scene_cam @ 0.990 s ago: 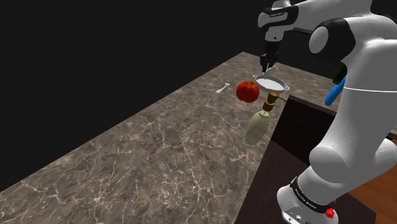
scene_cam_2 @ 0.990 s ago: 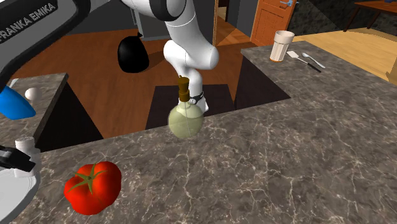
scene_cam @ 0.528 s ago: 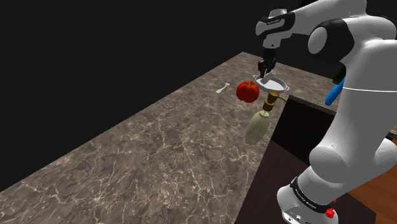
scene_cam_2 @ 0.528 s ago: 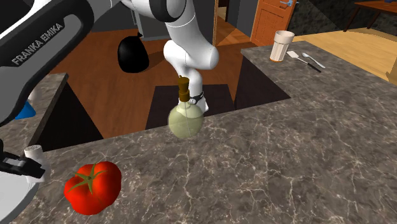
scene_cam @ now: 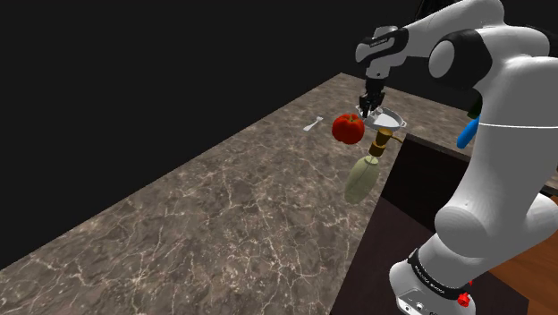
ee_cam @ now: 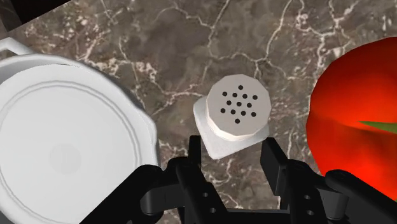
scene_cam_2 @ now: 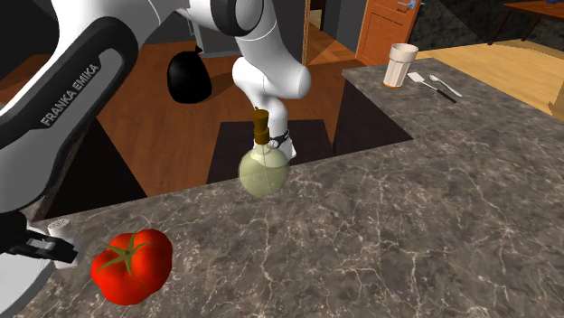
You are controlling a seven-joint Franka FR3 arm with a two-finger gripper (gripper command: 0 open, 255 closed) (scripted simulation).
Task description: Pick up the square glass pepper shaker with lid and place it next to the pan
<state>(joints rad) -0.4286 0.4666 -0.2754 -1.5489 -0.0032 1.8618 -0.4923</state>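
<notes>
Found the pepper shaker (ee_cam: 235, 118) gripped between the two black fingers (ee_cam: 275, 162) of the gripper (ee_cam: 234, 164), with the jaws closed against the lower part of its body, one on each side. Saw a white square body under a faceted cap with many small dark holes, held upright. Could not tell whether its base touched the dark marbled counter (scene_cam: 224, 215) or hung just above.

Located the shaker in the gap between the white pan (ee_cam: 63, 146) and the red tomato (ee_cam: 359, 108), just beside both and touching neither, with bare counter visible on each side.

In the shoulder view, followed the white arm (scene_cam: 501, 107) from the stand at the lower right up and over to the far part of the counter, with the gripper pointed down between tomato and pan. Noted a pale green bottle (scene_cam: 362, 174) with a brown neck at the counter's edge, near the tomato; could not tell whether standing or lying. Noted also a small pale utensil (scene_cam: 312, 123) on the counter beyond the tomato.

In the second exterior view, saw a white cup (scene_cam_2: 399, 64) and some cutlery (scene_cam_2: 438, 86) on a far corner of the counter, well apart from the shaker.
</notes>
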